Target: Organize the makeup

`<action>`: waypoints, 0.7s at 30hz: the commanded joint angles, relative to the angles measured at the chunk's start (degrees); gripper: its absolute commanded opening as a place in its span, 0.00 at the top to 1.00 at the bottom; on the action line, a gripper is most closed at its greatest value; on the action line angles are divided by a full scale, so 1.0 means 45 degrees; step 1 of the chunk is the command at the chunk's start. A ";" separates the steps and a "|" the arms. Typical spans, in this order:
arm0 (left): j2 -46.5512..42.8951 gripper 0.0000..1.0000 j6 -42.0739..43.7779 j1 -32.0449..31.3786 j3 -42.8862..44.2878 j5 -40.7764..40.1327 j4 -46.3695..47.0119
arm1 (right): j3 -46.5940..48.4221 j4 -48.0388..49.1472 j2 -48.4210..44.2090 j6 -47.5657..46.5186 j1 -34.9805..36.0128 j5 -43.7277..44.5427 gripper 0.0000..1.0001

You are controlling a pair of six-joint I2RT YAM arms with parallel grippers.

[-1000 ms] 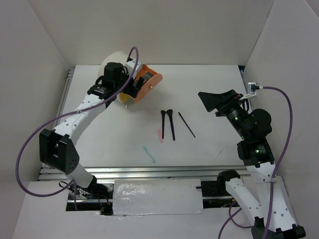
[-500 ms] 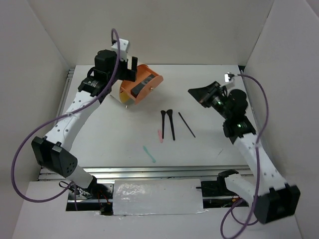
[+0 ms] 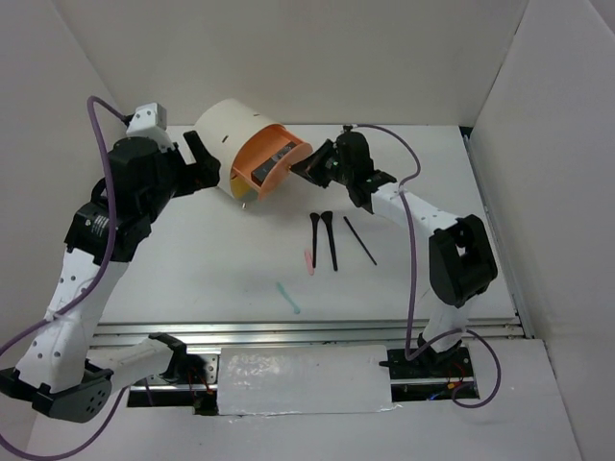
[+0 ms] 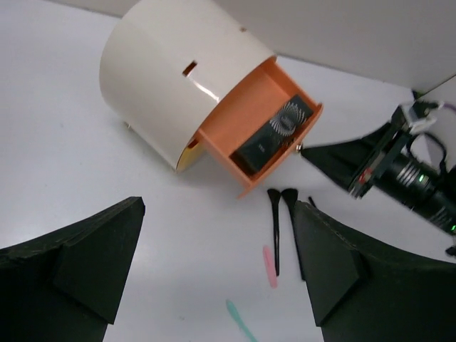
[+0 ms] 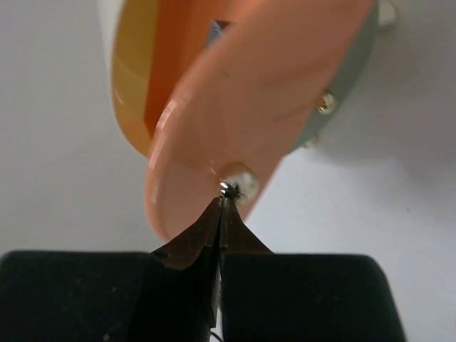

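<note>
Swinging across from the right edge of the bench point(image 3: 192, 279), our right hand point(image 3: 309, 169) is now sitting at the front of the orange drawer point(image 3: 272, 165), while our left hand point(image 4: 221, 205) is now hanging back from the cream box point(image 3: 229, 130), having pulled away toward the bench's left edge

We are holding the right hand's fingers pressed fully together, their tips touching the small metal knob point(image 5: 239, 187) on the drawer front; we cannot tell whether they are pinching it or only resting against it. We are keeping the left hand spread wide, and it is gripping nothing, its two dark fingers point(image 4: 92, 256) framing the view from above the bench

The cream box is lying on its side near the far-left corner of the bench, and the drawer is standing partly out of it, pointing toward the middle of the bench. A dark grey case point(image 4: 274, 134) is lying inside the drawer

The rest of the makeup is lying on the bench near its middle. Two black brushes point(image 3: 325, 240) are resting side by side, flared ends toward the far edge. A thin black stick point(image 3: 360, 240) is lying slantwise just to their right, apart from them. A short pink stick point(image 3: 308, 260) is lying just beside the left brush's handle. A short teal stick point(image 3: 288, 298) is lying nearer the near edge, apart from the others
</note>
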 commanded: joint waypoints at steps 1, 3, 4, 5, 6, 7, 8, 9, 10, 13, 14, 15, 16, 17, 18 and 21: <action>-0.0264 0.01 -0.0248 0.0017 -0.0351 0.0077 -0.1647 | 0.1578 -0.0167 0.1044 0.0489 0.0220 0.0520 1.00; -0.0674 0.00 -0.0130 0.0037 -0.0488 0.0019 -0.2039 | 0.1929 0.0046 0.1320 0.0548 0.0240 0.0403 1.00; -0.0965 0.00 -0.0110 0.0017 -0.0547 -0.0040 -0.2117 | 0.2009 0.0105 0.1476 0.0568 0.0279 0.0383 1.00; -0.1084 0.01 -0.0052 0.0036 -0.0644 -0.0099 -0.2215 | 0.2067 0.0202 0.1535 0.0607 0.0298 0.0344 1.00; -0.1182 0.01 0.0007 0.0017 -0.0684 -0.0157 -0.2254 | 0.2223 0.0223 0.1594 0.0607 0.0318 0.0305 1.00; -0.1338 0.01 0.0046 0.0017 -0.0703 -0.0293 -0.2313 | 0.2302 0.0242 0.1711 0.0569 0.0318 0.0227 1.00; -0.1397 0.01 0.0085 0.0017 -0.0781 -0.0333 -0.2371 | 0.2380 0.0300 0.1770 0.0549 0.0376 0.0188 1.00; -0.1436 0.01 0.0085 0.0036 -0.0801 -0.0372 -0.2430 | 0.2593 0.0282 0.1867 0.0549 0.0377 0.0149 1.00; -0.1437 0.00 0.0105 0.0017 -0.0782 -0.0353 -0.2489 | 0.2711 0.0262 0.2081 0.0549 0.0377 0.0013 1.00; -0.1417 0.00 0.0124 0.0036 -0.0820 -0.0256 -0.2548 | 0.3025 0.0339 0.2414 0.0626 0.0416 -0.0222 1.00; -0.1417 0.00 0.0124 0.0017 -0.0879 -0.0159 -0.2528 | 0.3006 0.0533 0.2454 0.0666 0.0416 -0.0261 1.00; -0.1379 0.01 0.0163 0.0017 -0.0937 -0.0139 -0.2470 | 0.3006 0.0651 0.2435 0.0743 0.0474 -0.0281 1.00; -0.1398 0.01 0.0163 0.0017 -0.1035 -0.0100 -0.2431 | 0.2986 0.0711 0.2434 0.0783 0.0513 -0.0262 1.00; -0.1359 0.01 0.0221 0.0017 -0.1093 -0.0061 -0.2392 | 0.2967 0.0866 0.2396 0.0802 0.0533 -0.0204 1.00; -0.1339 0.01 0.0222 0.0017 -0.1152 -0.0041 -0.2372 | 0.2947 0.0983 0.2357 0.0861 0.0572 -0.0203 1.00; -0.1183 0.01 0.0261 0.0017 -0.1270 0.0056 -0.2352 | 0.3044 0.1335 0.2434 0.1056 0.0572 -0.0301 1.00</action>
